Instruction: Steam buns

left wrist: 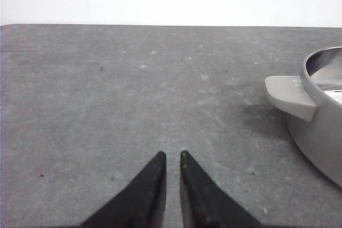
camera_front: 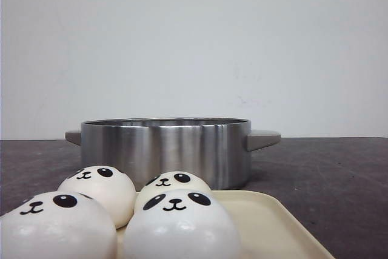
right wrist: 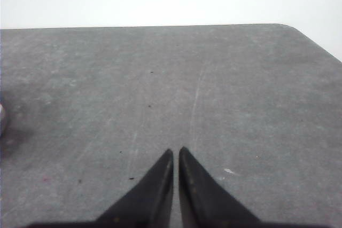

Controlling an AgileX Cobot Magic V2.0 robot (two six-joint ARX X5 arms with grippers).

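Beside the pot point(camera_front: 165, 150), four buns point(camera_front: 174, 225) on a tray point(camera_front: 276, 222), outside both clenched, empty pincers' views point(left wrist: 173, 154) point(right wrist: 176, 150).

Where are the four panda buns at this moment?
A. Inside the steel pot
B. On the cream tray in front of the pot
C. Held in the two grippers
B: the buns sit together on the tray, nearer the camera than the pot.
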